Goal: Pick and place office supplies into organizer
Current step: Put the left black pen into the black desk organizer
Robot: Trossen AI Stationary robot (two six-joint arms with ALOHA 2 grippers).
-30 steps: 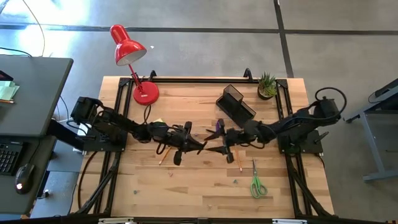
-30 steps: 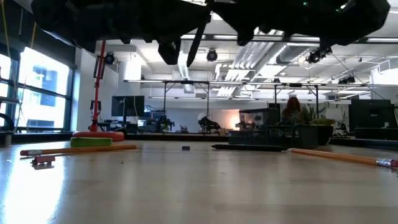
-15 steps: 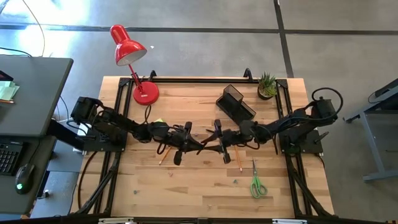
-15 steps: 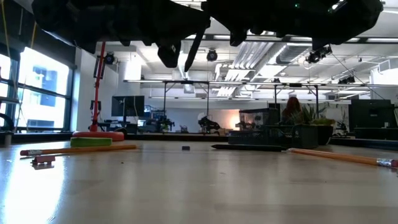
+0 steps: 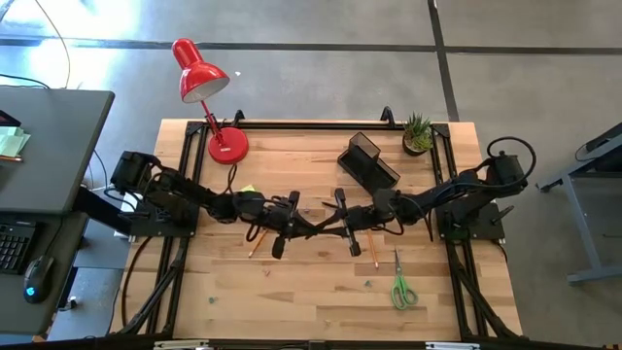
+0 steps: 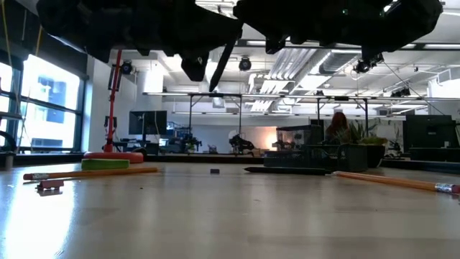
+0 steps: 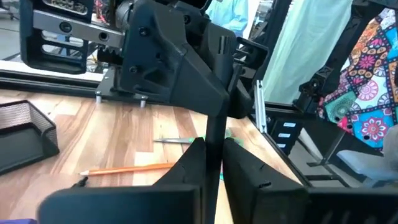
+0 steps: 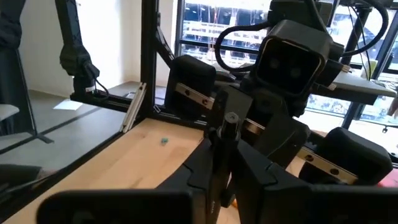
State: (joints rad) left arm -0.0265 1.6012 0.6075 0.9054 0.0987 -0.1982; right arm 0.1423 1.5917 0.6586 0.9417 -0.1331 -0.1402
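Pen (image 7: 214,146) spans between both end effectors, left (image 5: 313,227) and right (image 5: 342,229).

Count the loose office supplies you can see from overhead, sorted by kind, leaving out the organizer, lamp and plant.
Orange pencils: 2
Green-handled scissors: 1
Yellow-green sticky-note block: 1
Dark pen: 1
Total: 5
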